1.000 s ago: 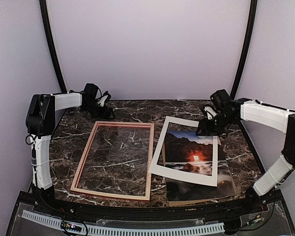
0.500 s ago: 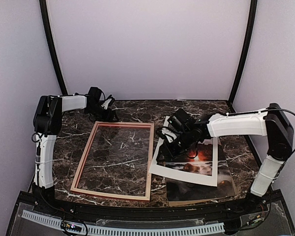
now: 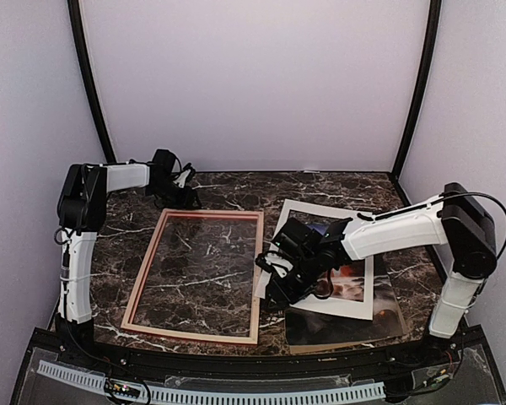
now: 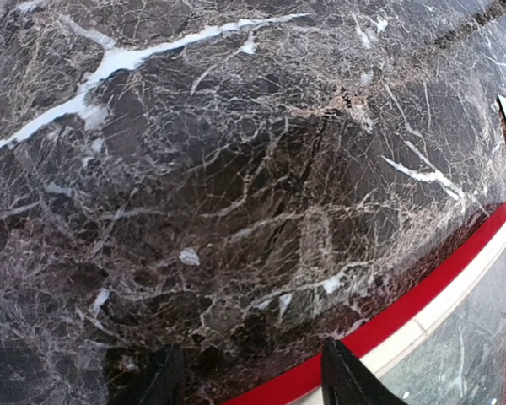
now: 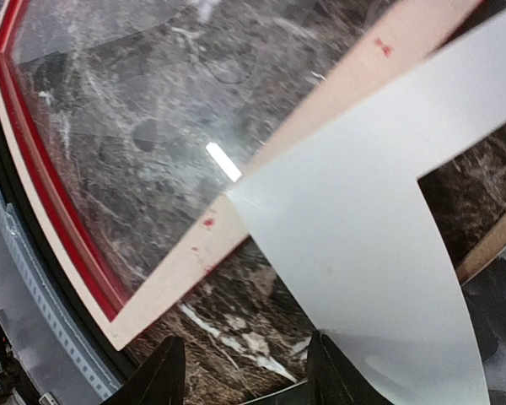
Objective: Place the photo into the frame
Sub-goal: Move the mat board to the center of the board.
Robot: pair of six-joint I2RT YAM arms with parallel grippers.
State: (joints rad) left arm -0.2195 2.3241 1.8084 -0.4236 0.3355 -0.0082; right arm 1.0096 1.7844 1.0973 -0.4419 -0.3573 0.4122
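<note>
The photo (image 3: 354,277) lies right of centre under a white mat (image 5: 363,236), beside the frame (image 3: 143,268). The left gripper (image 4: 253,380) and right gripper (image 5: 244,371) both gape empty. The right one may snag the mat, skewing the photo.

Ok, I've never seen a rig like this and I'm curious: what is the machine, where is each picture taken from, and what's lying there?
These are two robot arms bolted at a marble table. The wide picture looks down from above and behind them; the two close-ups come from a camera on each wrist. A picture frame lies pale back up. Right of it, a white mat lies over a landscape photo. The left gripper is at the frame's far corner, the right gripper at the mat's near corner. Both look open, holding nothing.
</note>
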